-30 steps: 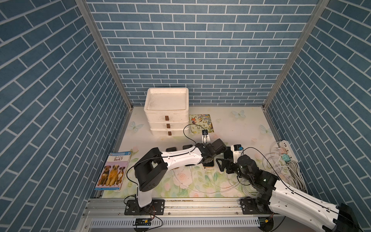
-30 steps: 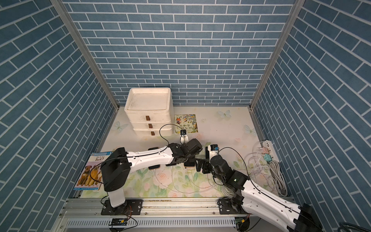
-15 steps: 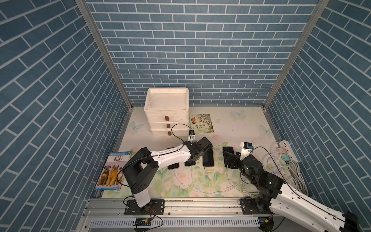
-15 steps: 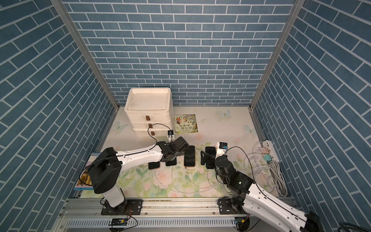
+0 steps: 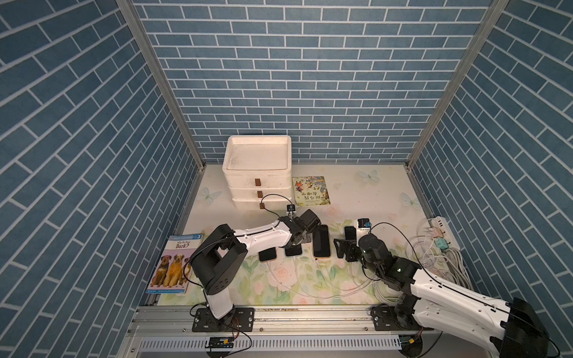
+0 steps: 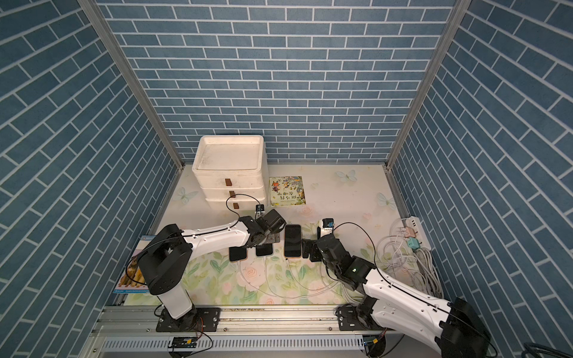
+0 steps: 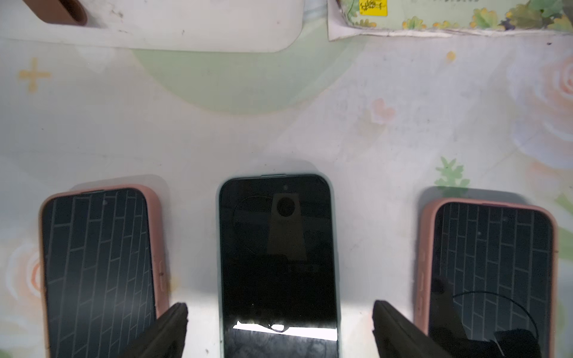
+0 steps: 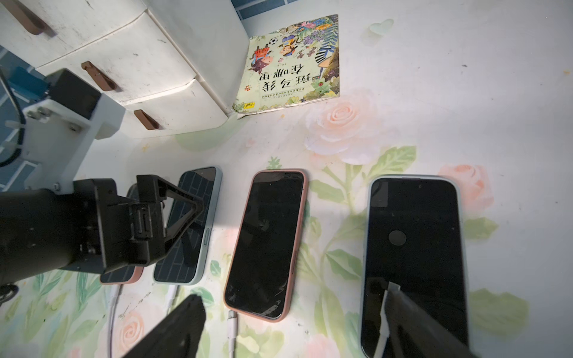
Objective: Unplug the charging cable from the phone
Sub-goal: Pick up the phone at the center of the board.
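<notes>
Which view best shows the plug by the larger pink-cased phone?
Right wrist: the white plug lies close, unobstructed, at the end of the phone. Both top views show it tiny; the left wrist view cuts it off.

I see 4 phones (image 5: 321, 241) in a row on the table (image 5: 372, 198), cables (image 8: 231, 331) trailing frontward. Behind them stands the drawer unit (image 5: 257, 167), a picture book (image 5: 311, 190) just right of it. Far left lies another book (image 5: 173, 263), far right the power strip (image 5: 438, 231).

Four phones (image 5: 320, 241), two books (image 5: 311, 190), three drawers (image 5: 242, 183)
</notes>
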Action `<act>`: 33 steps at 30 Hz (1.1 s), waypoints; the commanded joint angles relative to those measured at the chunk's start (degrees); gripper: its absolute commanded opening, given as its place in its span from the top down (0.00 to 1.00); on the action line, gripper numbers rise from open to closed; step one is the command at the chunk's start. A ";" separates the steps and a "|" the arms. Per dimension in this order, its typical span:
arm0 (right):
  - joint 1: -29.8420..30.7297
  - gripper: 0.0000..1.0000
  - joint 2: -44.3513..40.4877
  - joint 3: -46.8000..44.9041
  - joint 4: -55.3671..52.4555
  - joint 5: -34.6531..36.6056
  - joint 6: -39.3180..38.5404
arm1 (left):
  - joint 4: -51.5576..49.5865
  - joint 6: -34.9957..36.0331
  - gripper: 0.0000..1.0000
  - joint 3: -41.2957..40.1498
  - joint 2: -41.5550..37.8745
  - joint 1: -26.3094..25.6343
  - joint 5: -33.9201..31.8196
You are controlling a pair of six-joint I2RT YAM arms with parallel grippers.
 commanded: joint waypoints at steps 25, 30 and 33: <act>0.06 0.09 -0.66 -1.40 2.80 -2.81 -1.30 | 1.21 0.96 0.13 -3.58 4.68 0.16 4.85; 0.11 0.09 -0.90 -1.37 2.47 -2.83 -1.30 | 1.28 0.90 0.12 -4.53 5.44 0.18 5.78; 0.07 0.09 -1.47 -1.64 2.24 -2.57 -1.30 | 1.29 -0.08 0.06 -6.35 4.44 0.15 6.06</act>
